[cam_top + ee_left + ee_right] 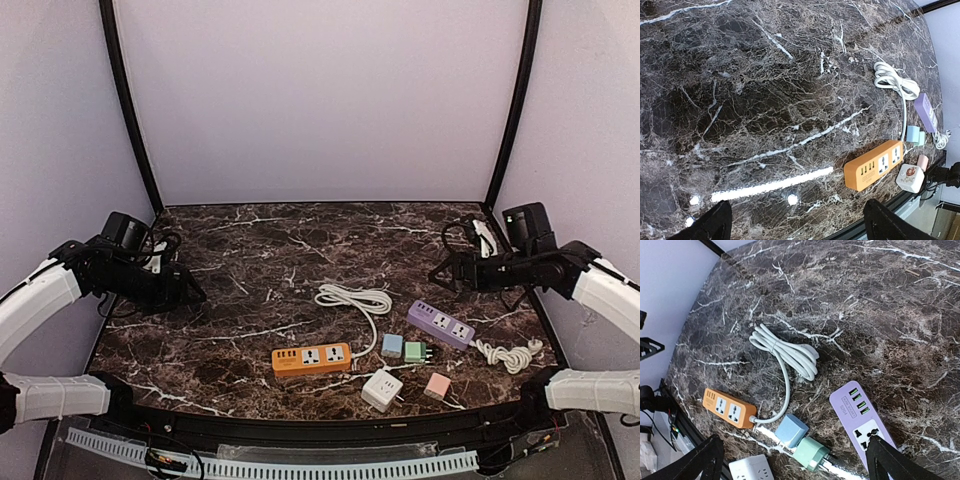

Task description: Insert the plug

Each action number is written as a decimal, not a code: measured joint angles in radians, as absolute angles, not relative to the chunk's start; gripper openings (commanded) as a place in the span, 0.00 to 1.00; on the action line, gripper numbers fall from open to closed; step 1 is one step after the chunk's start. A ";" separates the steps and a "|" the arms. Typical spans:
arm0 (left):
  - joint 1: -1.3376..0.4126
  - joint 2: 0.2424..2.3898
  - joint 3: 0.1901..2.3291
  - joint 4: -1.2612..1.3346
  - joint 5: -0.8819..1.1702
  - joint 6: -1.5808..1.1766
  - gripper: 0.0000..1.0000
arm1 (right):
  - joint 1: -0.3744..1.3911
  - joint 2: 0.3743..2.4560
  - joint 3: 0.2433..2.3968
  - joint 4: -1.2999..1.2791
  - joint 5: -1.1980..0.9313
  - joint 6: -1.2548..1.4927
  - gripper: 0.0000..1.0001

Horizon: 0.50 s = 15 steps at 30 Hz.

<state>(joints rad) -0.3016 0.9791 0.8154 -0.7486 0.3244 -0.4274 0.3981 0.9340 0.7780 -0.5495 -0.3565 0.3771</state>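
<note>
The green plug (pixel 416 351) lies on the counter (pixel 250 250) just beside the purple strip (pixel 440 323). We judge it light, rigid and slick, best pinched across its flat sides. Our left gripper (pixel 192 291) and right gripper (pixel 438 272) hang spread wide, empty.

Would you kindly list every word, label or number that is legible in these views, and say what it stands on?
No text is legible in any view.
purple power strip: small print beside its USB ports, too blurred to read.
orange power strip: any print by its USB ports is too small to read.
white adapter: round sticker on top, too blurred to read.
</note>
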 measured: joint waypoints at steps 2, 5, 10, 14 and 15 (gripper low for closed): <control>-0.304 0.978 0.815 -0.749 0.320 -0.429 0.93 | 0.439 0.969 0.792 -0.571 -0.323 0.346 0.99; -0.309 0.976 0.815 -0.749 0.310 -0.430 0.93 | 0.471 1.005 0.796 -0.589 -0.298 0.310 0.98; -0.313 0.976 0.815 -0.749 0.298 -0.431 0.93 | 0.511 1.050 0.801 -0.591 -0.270 0.286 0.99; -0.314 0.976 0.815 -0.749 0.293 -0.431 0.93 | 0.560 1.111 0.820 -0.583 -0.239 0.284 0.99; -0.314 0.976 0.815 -0.749 0.292 -0.431 0.93 | 0.579 1.129 0.823 -0.580 -0.229 0.286 0.98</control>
